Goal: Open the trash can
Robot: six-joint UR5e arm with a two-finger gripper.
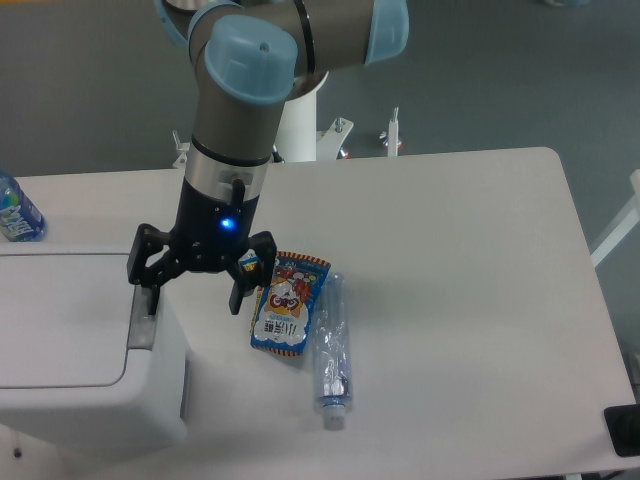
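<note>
The trash can (70,350) is a big white boxy bin at the lower left, its flat lid down. A grey push tab (143,322) runs along the lid's right edge. My gripper (193,298) hangs open at the bin's right edge, pointing down. Its left finger (152,296) sits over the top of the grey tab; whether it touches is unclear. Its right finger (238,293) hangs over the table beside the bin.
A colourful snack packet (287,315) lies just right of the gripper, with an empty clear plastic bottle (331,350) alongside it. A blue-labelled bottle (15,212) stands at the far left edge. A black object (624,430) pokes in at the lower right corner.
</note>
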